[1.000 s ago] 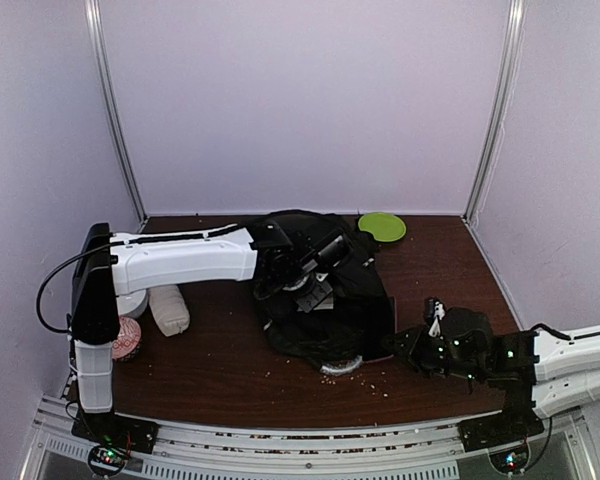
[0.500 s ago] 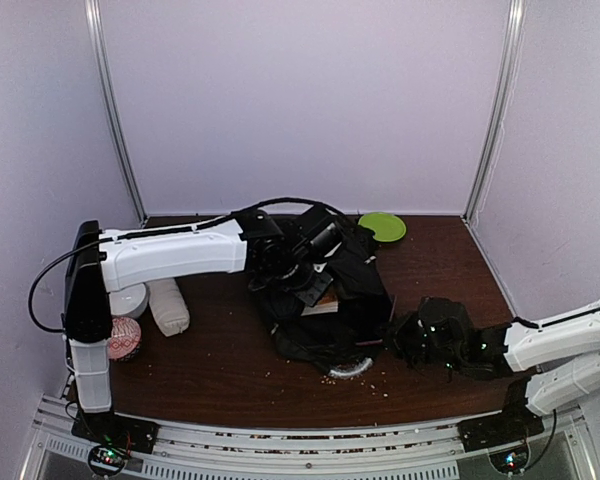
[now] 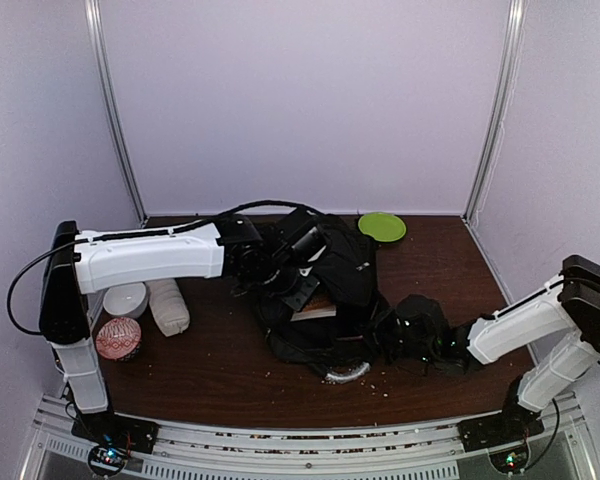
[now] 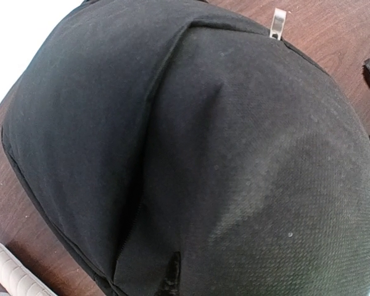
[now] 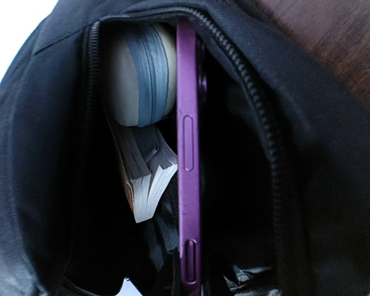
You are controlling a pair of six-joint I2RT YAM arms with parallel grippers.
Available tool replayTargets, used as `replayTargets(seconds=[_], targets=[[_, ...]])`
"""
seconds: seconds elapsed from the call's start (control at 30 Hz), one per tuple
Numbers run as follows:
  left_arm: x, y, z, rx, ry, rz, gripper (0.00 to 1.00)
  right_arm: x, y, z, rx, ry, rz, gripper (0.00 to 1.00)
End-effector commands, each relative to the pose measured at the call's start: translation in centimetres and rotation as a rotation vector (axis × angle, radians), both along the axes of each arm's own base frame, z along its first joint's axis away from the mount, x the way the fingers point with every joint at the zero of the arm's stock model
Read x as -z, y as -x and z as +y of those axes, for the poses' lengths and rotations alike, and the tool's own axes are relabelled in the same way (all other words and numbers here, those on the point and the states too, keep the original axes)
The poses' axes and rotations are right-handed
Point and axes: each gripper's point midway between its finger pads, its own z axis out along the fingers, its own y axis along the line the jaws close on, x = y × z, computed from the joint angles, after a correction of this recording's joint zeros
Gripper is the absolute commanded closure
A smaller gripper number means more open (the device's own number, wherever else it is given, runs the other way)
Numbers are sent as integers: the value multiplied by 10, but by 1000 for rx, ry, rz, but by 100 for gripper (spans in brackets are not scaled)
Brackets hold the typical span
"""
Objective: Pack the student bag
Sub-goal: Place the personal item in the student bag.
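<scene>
1. Student bag [image 3: 350, 272] slumped mid-counter [image 3: 210, 370], pocket unzipped, holding purple phone [image 5: 188, 172] and book [image 5: 149, 185].
2. Left end effector [image 3: 302, 278] closed, against bag fabric.
3. Right end effector [image 3: 392, 335] closed at bag's opening.

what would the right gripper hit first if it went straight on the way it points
Probably the inside of the large black fabric backpack, ahead of the right gripper. Depth is unclear; the thick paper book in it may be as near.
</scene>
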Motion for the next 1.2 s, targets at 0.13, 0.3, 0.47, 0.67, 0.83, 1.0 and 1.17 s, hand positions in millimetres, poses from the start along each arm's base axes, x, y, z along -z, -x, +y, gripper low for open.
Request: replayTargets(seconds=[0.13,0.3,0.47,0.67,0.83,1.0,1.17], targets=[[-30,8,5,27,36,-42,100,-11,-26,43,-58,-132,-33,93],[-27,11,2,38,48,-26,100,-15,-23,65,-197,-66,-47,46],[-23,10,1,32,47,-25,100,-21,-17,59,-277,84,-63,30],[-22,9,0,34,41,-28,100,-15,1,36,-371,260,-52,27],[-20,10,-1,36,44,-19,100,-9,16,22,-458,376,-55,28],[-21,12,-4,42,64,-5,100,-2,12,11,-440,442,-74,49],[-22,15,-10,60,88,10,100,-3,-3,31,-406,347,-105,66]])
